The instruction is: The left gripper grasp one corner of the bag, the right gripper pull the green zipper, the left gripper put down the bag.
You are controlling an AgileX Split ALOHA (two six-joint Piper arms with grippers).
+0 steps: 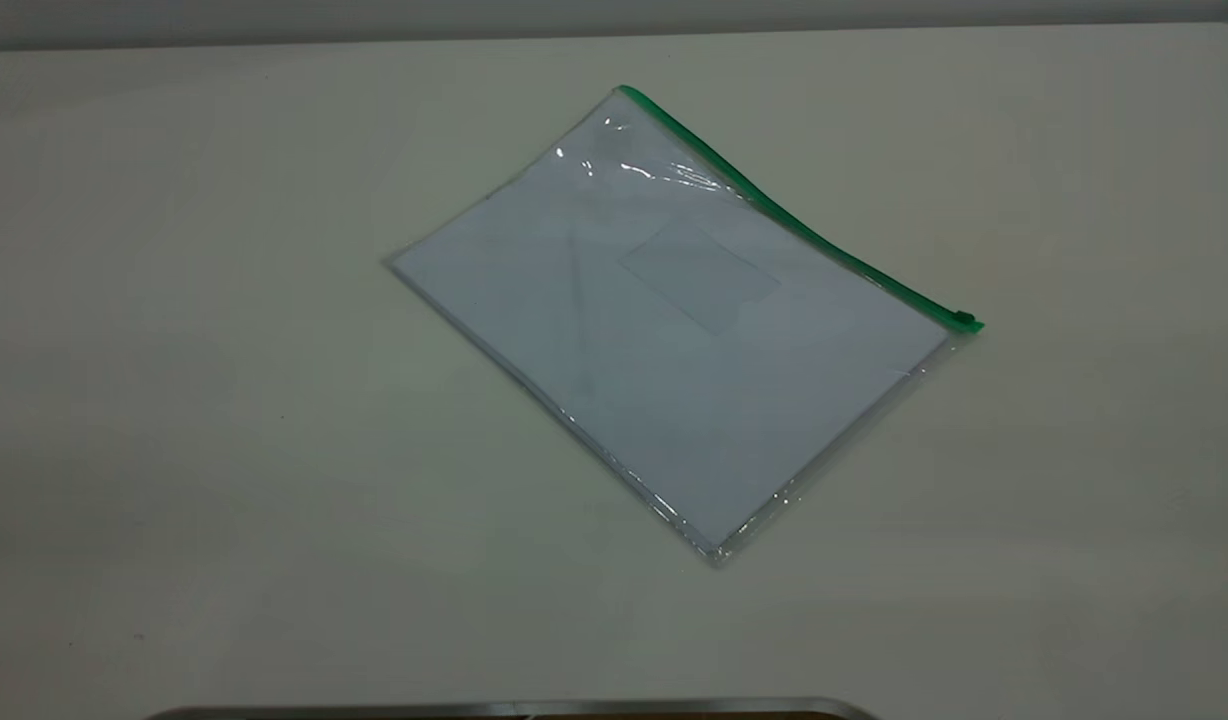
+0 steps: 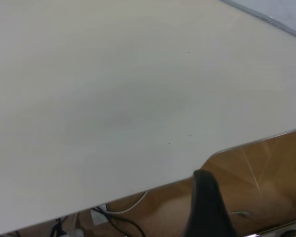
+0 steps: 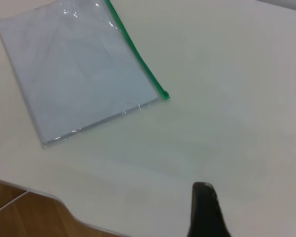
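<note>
The bag [image 1: 674, 340], a flat clear pouch holding white paper, lies slanted in the middle of the table. The green zipper [image 1: 794, 225] runs along its far right edge, with the slider tab [image 1: 964, 320] at the right-hand end. The green-edged corner [image 1: 629, 100] at the far end looks crinkled. Neither arm shows in the exterior view. In the right wrist view the bag [image 3: 84, 74] and the zipper [image 3: 135, 54] lie well ahead of my right gripper [image 3: 204, 207]. My left gripper [image 2: 204, 202] hangs beyond the table edge, far from the bag's edge [image 2: 281, 17].
The pale table [image 1: 224, 400] carries only the bag. Its near rim [image 2: 138, 190] has a curved cut-out, with wooden floor [image 2: 266, 168] and cables [image 2: 113, 219] below. A metal strip [image 1: 514, 708] shows at the lower edge of the exterior view.
</note>
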